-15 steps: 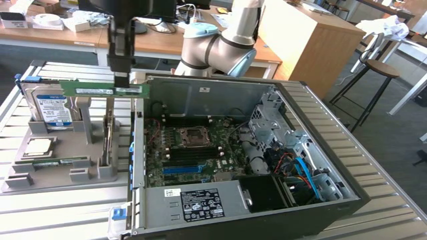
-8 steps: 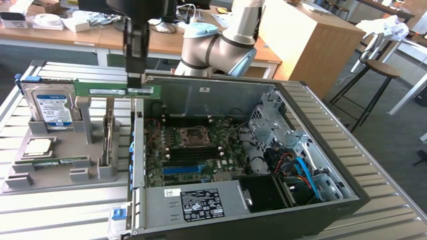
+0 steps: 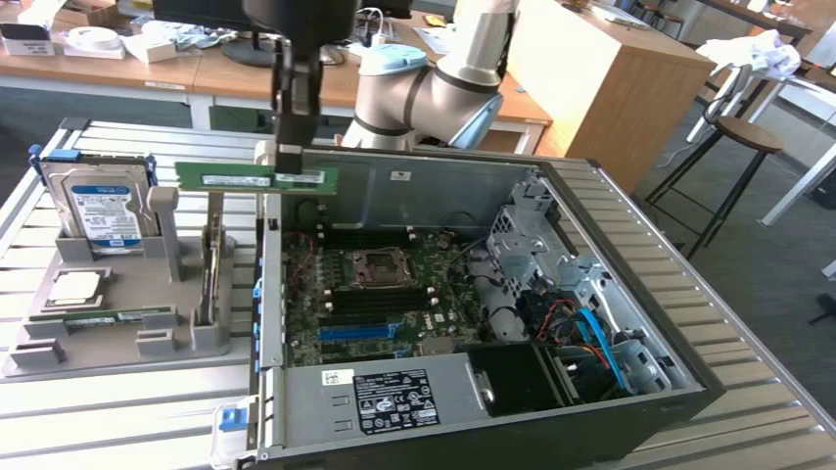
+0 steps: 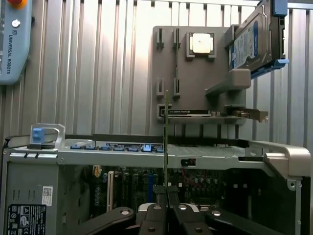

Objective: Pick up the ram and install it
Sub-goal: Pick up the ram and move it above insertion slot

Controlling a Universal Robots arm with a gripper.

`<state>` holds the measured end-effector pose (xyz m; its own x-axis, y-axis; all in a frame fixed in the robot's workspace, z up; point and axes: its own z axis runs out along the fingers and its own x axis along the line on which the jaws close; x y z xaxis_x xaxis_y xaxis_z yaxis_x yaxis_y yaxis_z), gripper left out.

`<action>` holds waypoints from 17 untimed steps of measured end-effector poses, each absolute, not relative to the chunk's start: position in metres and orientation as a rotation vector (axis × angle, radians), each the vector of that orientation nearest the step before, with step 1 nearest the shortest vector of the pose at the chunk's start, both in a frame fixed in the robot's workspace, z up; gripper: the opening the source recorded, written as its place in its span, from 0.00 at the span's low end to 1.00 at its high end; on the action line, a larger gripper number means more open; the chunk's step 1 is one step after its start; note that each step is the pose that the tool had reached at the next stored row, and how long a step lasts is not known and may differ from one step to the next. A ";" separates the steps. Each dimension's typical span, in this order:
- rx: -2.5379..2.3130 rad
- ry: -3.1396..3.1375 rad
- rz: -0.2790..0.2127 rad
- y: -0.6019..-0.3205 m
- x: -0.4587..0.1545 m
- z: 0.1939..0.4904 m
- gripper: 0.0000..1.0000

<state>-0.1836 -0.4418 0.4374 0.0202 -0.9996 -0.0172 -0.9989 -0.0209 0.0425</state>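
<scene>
My gripper (image 3: 293, 157) is shut on the ram (image 3: 249, 178), a long green stick held level in the air. It hangs over the open computer case's wall (image 3: 270, 294) on the exterior view's left, between the grey holder (image 3: 131, 343) and the motherboard (image 3: 379, 289). In the wrist view the ram (image 4: 166, 142) is seen edge-on, rising from between the shut fingers (image 4: 155, 192) of the gripper (image 4: 166, 190). A second, alike stick (image 3: 117, 316) stands on its long edge in the grey holder. The dark memory slots (image 3: 379, 304) sit above a blue slot (image 3: 355, 331).
The grey holder also carries a hard drive (image 3: 98, 201), a processor chip (image 3: 76, 286) and an upright expansion card (image 3: 211, 279). Drive cages and cables (image 3: 575, 313) fill the case's right side. A stool (image 3: 738, 147) and desks stand behind. A teach pendant (image 4: 14, 44) lies on the table.
</scene>
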 end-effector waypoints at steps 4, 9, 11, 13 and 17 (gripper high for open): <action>2.231 -2.185 -0.066 -0.442 -0.174 0.437 0.11; 2.230 -2.185 -0.066 -0.442 -0.160 0.437 0.11; 2.231 -2.185 -0.066 -0.442 -0.154 0.437 0.11; 2.231 -2.185 -0.066 -0.442 -0.148 0.437 0.11; 2.231 -2.185 -0.066 -0.442 -0.137 0.437 0.11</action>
<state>-0.1368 -0.4418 0.4374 0.0203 -0.9996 -0.0172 -0.9989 -0.0210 0.0425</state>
